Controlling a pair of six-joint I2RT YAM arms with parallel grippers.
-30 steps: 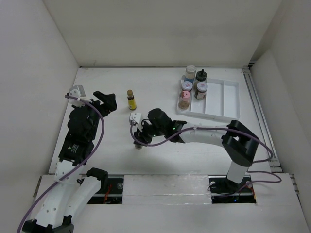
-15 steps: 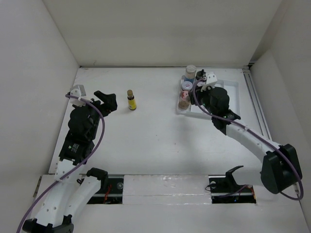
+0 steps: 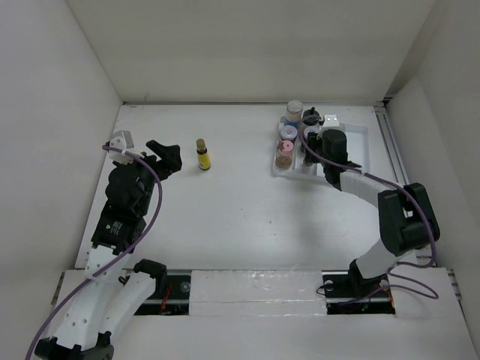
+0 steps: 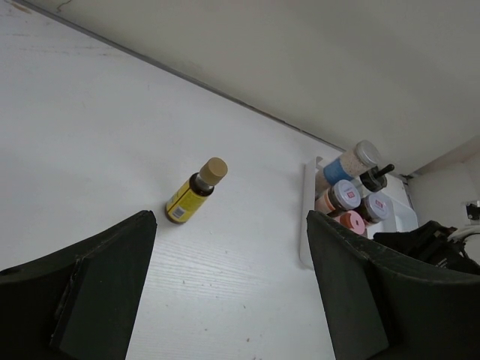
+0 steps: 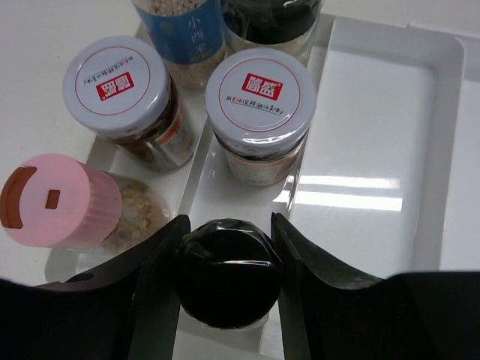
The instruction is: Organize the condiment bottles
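A white table (image 3: 247, 210) is sitting inside plain white walls. The right gripper (image 5: 229, 225) is clamping the small black-capped bottle (image 5: 229, 281) over the white divided tray (image 5: 375, 150), just beside a silver-lidded jar (image 5: 260, 97) and the pink shaker (image 5: 56, 199). The left gripper (image 4: 225, 300) is hanging wide apart, near the slim yellow bottle (image 4: 193, 193) standing alone on the table.

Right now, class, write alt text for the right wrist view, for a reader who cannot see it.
The right gripper clasps a black-capped bottle at the near end of a white divided tray. Beyond it stand two white-lidded jars, a pink shaker and a blue-labelled bottle.
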